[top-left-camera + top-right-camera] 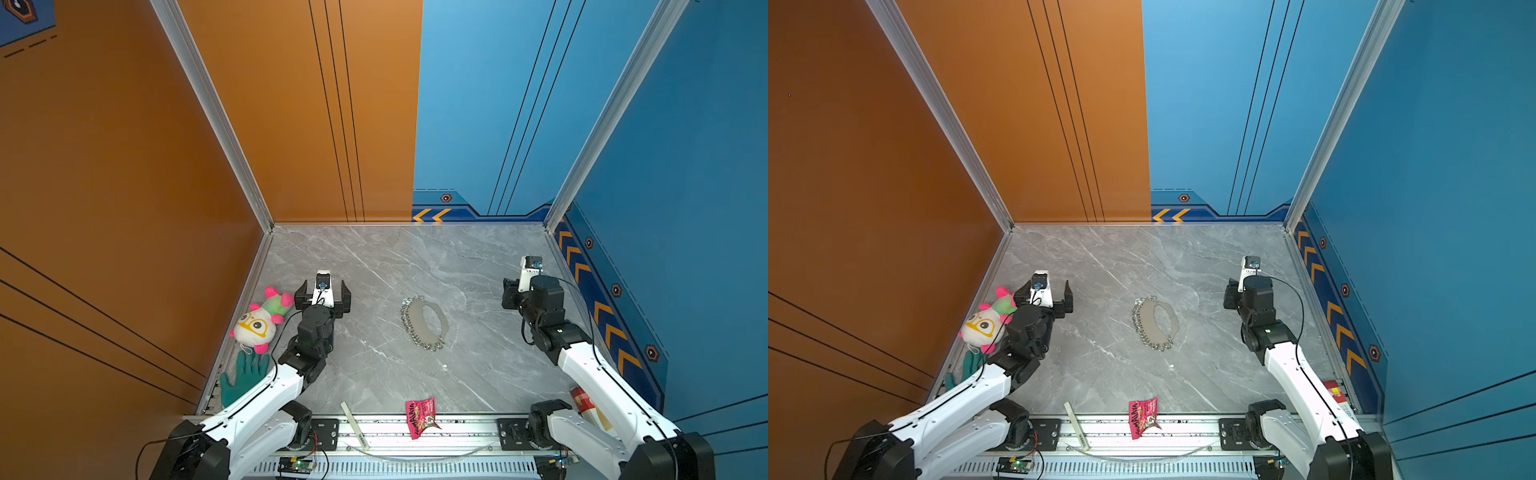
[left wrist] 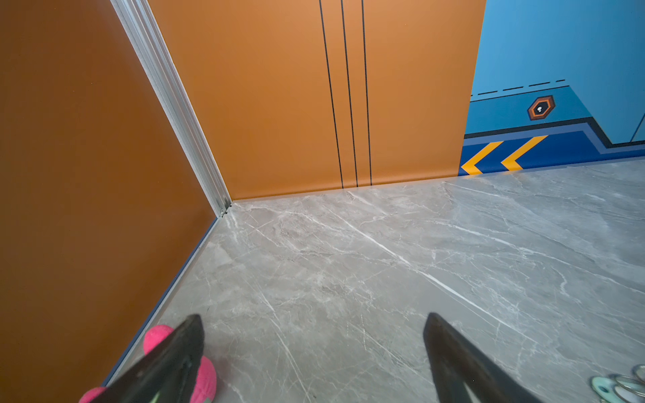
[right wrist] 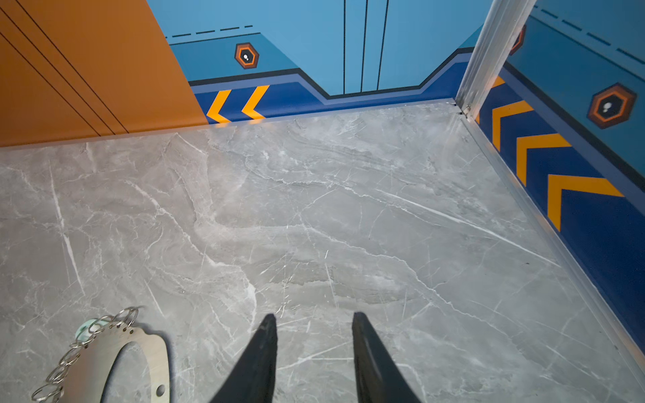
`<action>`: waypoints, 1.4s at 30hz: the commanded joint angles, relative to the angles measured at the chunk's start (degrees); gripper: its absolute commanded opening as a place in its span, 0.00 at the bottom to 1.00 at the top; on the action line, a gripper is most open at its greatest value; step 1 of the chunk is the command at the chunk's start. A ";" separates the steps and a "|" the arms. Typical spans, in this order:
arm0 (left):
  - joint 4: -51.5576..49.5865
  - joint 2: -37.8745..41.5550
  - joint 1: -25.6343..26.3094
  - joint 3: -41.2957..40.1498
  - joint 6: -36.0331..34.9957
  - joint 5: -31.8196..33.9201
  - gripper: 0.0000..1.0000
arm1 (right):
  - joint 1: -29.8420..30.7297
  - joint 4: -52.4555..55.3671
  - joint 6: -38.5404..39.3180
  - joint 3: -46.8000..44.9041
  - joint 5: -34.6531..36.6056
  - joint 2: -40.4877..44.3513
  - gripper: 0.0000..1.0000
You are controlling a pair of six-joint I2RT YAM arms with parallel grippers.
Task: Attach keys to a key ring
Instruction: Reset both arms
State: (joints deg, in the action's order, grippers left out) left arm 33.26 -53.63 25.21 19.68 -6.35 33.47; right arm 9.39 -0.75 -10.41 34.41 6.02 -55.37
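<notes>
Position decided everything at this moment. The key ring (image 1: 415, 324), a loop of flat beige-grey band edged with a chain of small silver metal rings, lay flat near the middle of the grey marbled table top (image 1: 374, 257), between the two arms and touched by neither.

The left gripper (image 1: 323, 289) stood with its jaws spread wide and nothing between them. The right gripper (image 1: 508, 293) had its jaws parted more narrowly; its wrist view showed only bare table in the gap (image 3: 314, 317). Both pointed at the far wall, so the loop lay off to the inner side of each one, not ahead of it, and a little back towards the robot from the fingertips.

In both top views the loop's long axis ran roughly from far to near, its far end leaning towards the left arm. The chain followed the left arm's side and the near end, while the plain band faced the right arm.

The right wrist view took in much of the loop (image 3: 139, 349) close by. The left wrist view caught only a few rings at its edge (image 2: 624, 383). I judged the right arm slightly nearer, though not by much.

A pale blue-green plastic tag (image 3: 83, 329) peeked out under the rings at the loop's far end. Its metal key could not be made out, nor whether it was already threaded on.
</notes>
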 commanded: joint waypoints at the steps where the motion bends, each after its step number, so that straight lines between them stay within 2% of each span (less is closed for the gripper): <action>1: 4.22 -1.50 0.36 -0.74 -5.34 4.15 0.98 | -1.10 -6.97 0.30 -3.93 -1.17 2.93 0.43; 3: 5.48 -2.87 -0.24 -1.42 -5.38 7.12 0.98 | -1.34 -9.64 1.35 -6.48 -0.28 4.96 0.50; 6: 8.32 -5.13 -1.44 -2.97 -5.19 7.57 0.98 | -1.74 -11.35 2.89 -8.59 1.10 7.04 0.55; 11: 8.63 -8.81 -2.98 -2.94 -4.65 5.96 0.98 | -2.09 -11.67 4.14 -9.44 2.05 7.41 0.58; 17: 7.52 -13.15 -7.31 -2.65 -3.39 4.83 0.98 | -2.09 -13.12 7.03 -11.31 5.20 6.70 0.61; 23: 6.20 -19.49 -14.32 -1.37 2.67 -4.53 0.98 | -2.02 -16.89 10.00 -13.44 7.12 4.33 0.63; 26: 6.68 -20.22 -15.23 -1.05 1.84 -7.14 0.98 | -1.92 -20.61 10.56 -14.86 6.60 1.86 0.64; 32: 14.25 -23.14 -19.27 -1.91 2.76 -16.28 0.98 | -1.74 -30.21 11.80 -16.87 4.37 -6.78 0.65; 34: 15.39 -24.92 -21.22 -1.69 4.92 -20.37 0.98 | -1.75 -34.40 12.09 -17.54 2.94 -10.37 0.65; 35: 19.14 -27.45 -22.29 -2.11 5.78 -22.42 0.98 | -1.83 -37.71 12.34 -18.14 1.98 -12.37 0.66; 37: 26.06 -32.74 -22.45 -2.48 5.60 -22.52 0.98 | -2.72 -44.58 11.64 -19.12 -0.91 -17.17 0.69; 38: 25.82 -33.56 -22.19 -1.93 4.99 -22.45 0.98 | -3.26 -48.04 11.44 -19.16 -2.43 -18.95 0.70; 40: 24.71 -34.84 -21.92 -1.20 4.71 -22.49 0.98 | -3.61 -47.27 13.42 -17.81 -4.44 -20.90 0.72; 41: 25.54 -36.62 -21.96 -0.12 5.02 -21.63 0.98 | -4.37 -47.70 13.26 -16.98 -5.80 -22.70 0.72; 42: 22.20 -36.64 -21.92 1.31 5.79 -18.88 0.98 | -5.08 -49.89 13.06 -16.76 -6.93 -24.93 0.73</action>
State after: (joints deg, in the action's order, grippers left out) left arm 54.26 -89.12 3.11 17.63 -1.96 14.02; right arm 5.80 -42.35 1.56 16.34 4.16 -76.84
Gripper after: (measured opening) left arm 0.980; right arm 0.721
